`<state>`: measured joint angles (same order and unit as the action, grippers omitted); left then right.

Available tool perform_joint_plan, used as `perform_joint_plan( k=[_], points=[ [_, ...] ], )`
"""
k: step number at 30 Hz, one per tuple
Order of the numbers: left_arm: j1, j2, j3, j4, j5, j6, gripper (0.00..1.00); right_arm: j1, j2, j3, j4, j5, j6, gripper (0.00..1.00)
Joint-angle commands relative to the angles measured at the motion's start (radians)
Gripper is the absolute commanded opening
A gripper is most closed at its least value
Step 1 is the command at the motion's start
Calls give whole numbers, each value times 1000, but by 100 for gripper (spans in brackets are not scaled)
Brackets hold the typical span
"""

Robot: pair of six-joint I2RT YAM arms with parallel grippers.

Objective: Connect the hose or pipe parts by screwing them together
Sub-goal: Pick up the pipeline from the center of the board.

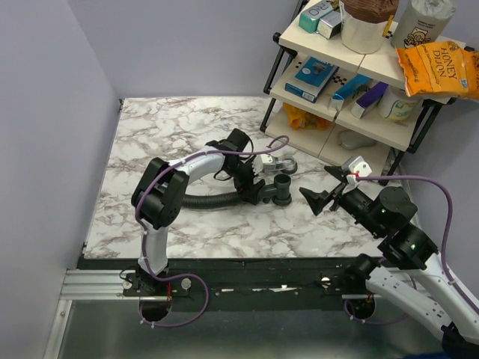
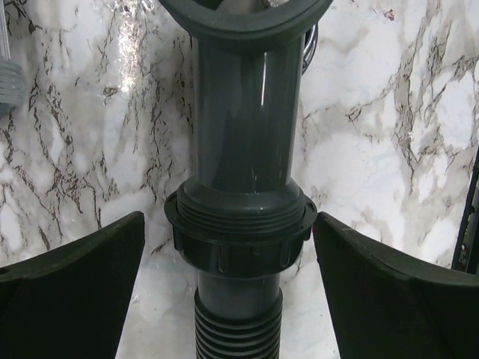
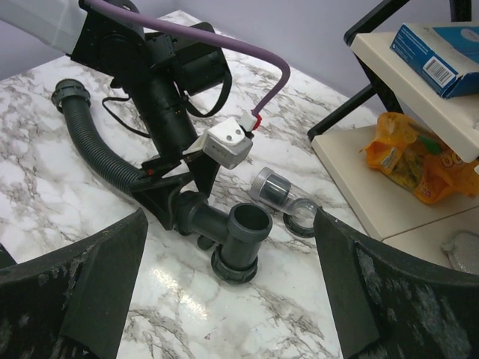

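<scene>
The black ribbed hose [image 1: 202, 200] lies on the marble table, curving left to its free collar nut [image 3: 71, 93]. Its other collar nut [image 2: 239, 235] sits on the threaded end of the black Y-shaped fitting [image 1: 281, 187], with a few threads showing beyond it. My left gripper [image 2: 228, 224] is open, one finger [image 2: 67, 292] on each side of this nut with small gaps. A grey/clear end piece [image 3: 273, 187] and a loose ring [image 3: 303, 221] lie just behind the fitting [image 3: 239, 239]. My right gripper [image 1: 322, 196] hovers open to the fitting's right, holding nothing.
A black-framed shelf [image 1: 352, 82] with boxes, jars and an orange snack bag [image 1: 438, 67] stands at the back right, close to my right arm. Its lower board [image 3: 359, 179] carries an orange bag [image 3: 419, 164]. Purple walls close the left and back.
</scene>
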<state>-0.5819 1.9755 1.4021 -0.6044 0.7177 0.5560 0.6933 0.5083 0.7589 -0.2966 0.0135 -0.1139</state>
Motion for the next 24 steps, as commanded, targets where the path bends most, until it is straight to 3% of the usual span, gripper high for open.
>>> perform_joint_plan(
  k=[1, 4, 7, 10, 11, 14, 17, 20, 24],
  points=[
    [-30, 39, 5, 34, 14, -1, 99, 0, -2, 2, 16, 28, 0, 100],
    [-35, 46, 6, 32, 11, -8, 96, 0, -8, 10, -4, 45, -1, 100],
    [-41, 45, 1, 34, 5, -10, 85, 0, -14, 14, -13, 49, -4, 100],
    [-48, 45, -2, 25, 2, -5, 65, 0, -11, 22, -18, 60, -6, 100],
    [-50, 42, -5, 23, 3, -5, 52, 0, -13, 25, -25, 63, -4, 100],
    [-50, 28, -14, 18, 5, 1, 30, -2, -22, 25, -30, 85, -7, 100],
    [-52, 2, -23, 2, 5, 16, 17, 0, -36, 17, -33, 91, -20, 100],
    [-50, -36, 0, -35, 17, 44, 7, 0, -42, 8, -32, 82, -46, 100],
    [-49, -107, 107, -161, 48, 85, 6, 0, -27, 20, -32, 48, -95, 100]
  ],
)
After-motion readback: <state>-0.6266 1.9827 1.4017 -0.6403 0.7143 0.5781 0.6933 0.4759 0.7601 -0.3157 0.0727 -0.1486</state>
